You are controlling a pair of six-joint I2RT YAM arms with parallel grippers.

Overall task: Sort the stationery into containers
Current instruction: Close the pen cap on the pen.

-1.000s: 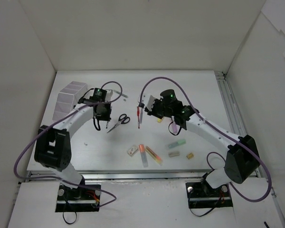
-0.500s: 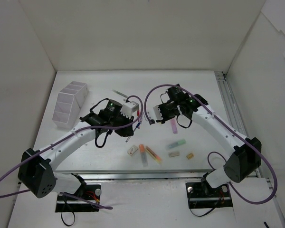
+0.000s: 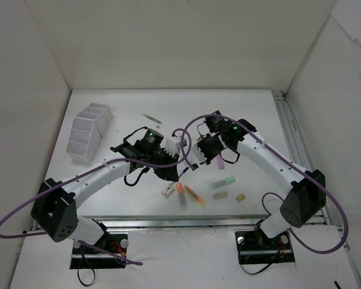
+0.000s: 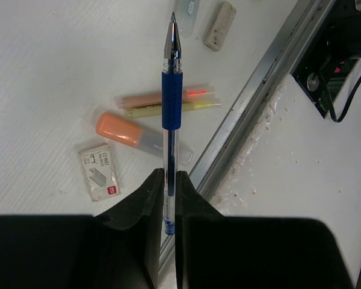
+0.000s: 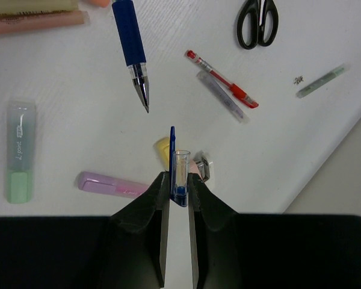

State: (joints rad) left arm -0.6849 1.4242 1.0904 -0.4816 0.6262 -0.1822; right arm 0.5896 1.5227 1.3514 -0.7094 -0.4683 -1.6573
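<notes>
My left gripper [image 4: 169, 174] is shut on an uncapped blue pen [image 4: 171, 90], whose tip points away over the near items. My right gripper [image 5: 179, 177] is shut on the pen's clear cap [image 5: 180, 162] with a blue clip. The cap's open mouth faces the pen tip [image 5: 145, 103] a short way off. The two grippers meet mid-table [image 3: 189, 165]. The white divided organiser [image 3: 87, 129] stands at the far left, well away from both. Scissors [image 5: 258, 21], a red pen [image 5: 225, 87], a pink highlighter [image 5: 111, 183] and a green highlighter [image 5: 19, 159] lie on the table.
An orange highlighter [image 4: 126, 133], a small staple box [image 4: 99, 170], a pink and a yellow highlighter side by side [image 4: 192, 99] and an eraser [image 4: 219, 25] lie by the metal rail [image 4: 259, 90] at the near edge. A thin greenish pen [image 3: 151, 118] lies at the back.
My left arm has swung from beside the organiser to mid-table with the blue pen. My right gripper has turned with the cap, so pen tip and cap now face each other.
</notes>
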